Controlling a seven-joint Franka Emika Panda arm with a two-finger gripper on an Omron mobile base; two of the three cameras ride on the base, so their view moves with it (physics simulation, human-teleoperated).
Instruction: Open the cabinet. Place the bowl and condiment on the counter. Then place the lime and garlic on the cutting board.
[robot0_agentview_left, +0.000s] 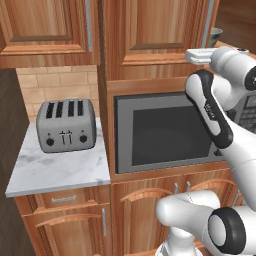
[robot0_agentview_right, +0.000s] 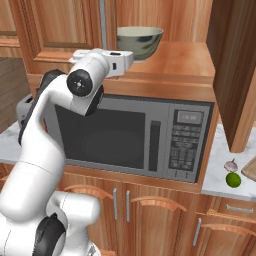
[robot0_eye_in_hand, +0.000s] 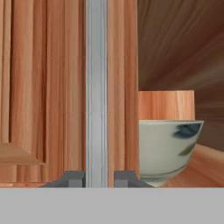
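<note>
- Step in hand looks like opening the cabinet (robot0_agentview_right: 65, 25): in the hand view the gripper (robot0_eye_in_hand: 99, 178) straddles the grey bar handle (robot0_eye_in_hand: 96, 87), one finger tip each side.
- Claw state: tips sit either side of the bar with a gap at the right, probably open around it, but only the tip ends show, so contact is not certain.
- To do it well: keep the bar centred between the tips, pull along the door's hinge arc, not straight back, and let the wrist rotate with the door so the bar doesn't slip out.
- The bowl (robot0_agentview_right: 139, 41) sits on the wooden shelf above the microwave (robot0_agentview_right: 135, 137), just right of the handle; its section is already open, door (robot0_agentview_right: 235, 70) swung out at right.
- Right base view adds the lime (robot0_agentview_right: 233, 179) and garlic (robot0_agentview_right: 230, 165) touching on the counter (robot0_agentview_right: 220, 172), with the cutting board (robot0_agentview_right: 250, 169) corner beside them.
- Left base view adds a toaster (robot0_agentview_left: 66, 125) on the left counter stretch.
</note>
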